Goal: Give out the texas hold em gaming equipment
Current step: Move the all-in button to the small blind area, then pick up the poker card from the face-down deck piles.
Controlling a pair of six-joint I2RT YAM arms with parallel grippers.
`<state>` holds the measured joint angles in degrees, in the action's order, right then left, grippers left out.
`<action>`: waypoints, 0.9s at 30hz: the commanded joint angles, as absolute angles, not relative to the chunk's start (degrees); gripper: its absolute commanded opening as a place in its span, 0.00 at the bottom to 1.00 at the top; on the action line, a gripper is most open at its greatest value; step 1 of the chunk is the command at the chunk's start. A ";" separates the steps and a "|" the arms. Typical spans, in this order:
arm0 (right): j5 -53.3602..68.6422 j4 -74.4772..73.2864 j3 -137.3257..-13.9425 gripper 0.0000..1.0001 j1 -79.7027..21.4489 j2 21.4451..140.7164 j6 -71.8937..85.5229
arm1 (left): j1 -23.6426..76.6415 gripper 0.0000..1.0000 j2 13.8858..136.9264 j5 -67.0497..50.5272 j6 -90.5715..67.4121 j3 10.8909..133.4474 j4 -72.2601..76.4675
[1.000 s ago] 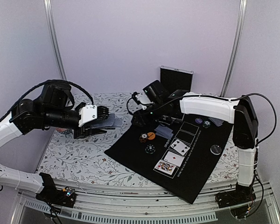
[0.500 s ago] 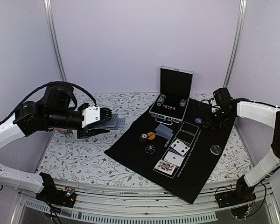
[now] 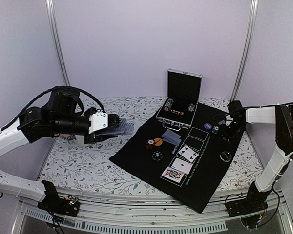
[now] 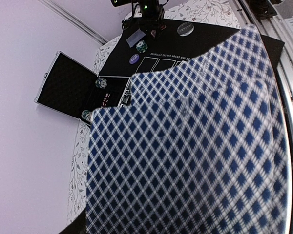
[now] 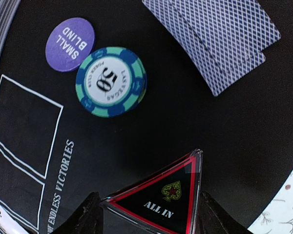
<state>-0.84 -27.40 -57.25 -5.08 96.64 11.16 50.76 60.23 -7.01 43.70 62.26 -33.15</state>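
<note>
Your right gripper (image 5: 149, 214) clamps the clear triangular ALL IN marker (image 5: 158, 200), left gripper (image 3: 103, 127) the blue-checked cards (image 4: 185, 161); I'd place it at the black mat's (image 3: 205, 185) 2 o'clock.

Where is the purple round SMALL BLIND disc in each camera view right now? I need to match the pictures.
Top external: the purple round SMALL BLIND disc lies on the far right part of the black mat.
Left wrist: top, just left of centre, above the held blue-diamond-backed playing cards.
Right wrist: upper left, above the clear triangular ALL IN marker.
Shared landmark: the green-and-blue striped 50 chip right beside it.
</note>
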 commanded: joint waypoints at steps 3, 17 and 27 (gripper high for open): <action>-4.27 -27.44 -64.03 0.42 -4.27 102.41 8.42 | 51.60 0.49 61.97 -6.77 45.35 62.24 -29.97; -10.24 -39.74 -73.69 0.99 -7.85 88.26 8.44 | 52.23 0.49 62.16 -7.97 46.44 62.23 -29.65; 33.19 -11.45 -74.14 0.89 -33.20 74.32 22.76 | 54.42 0.48 65.65 -7.46 48.89 62.70 -25.13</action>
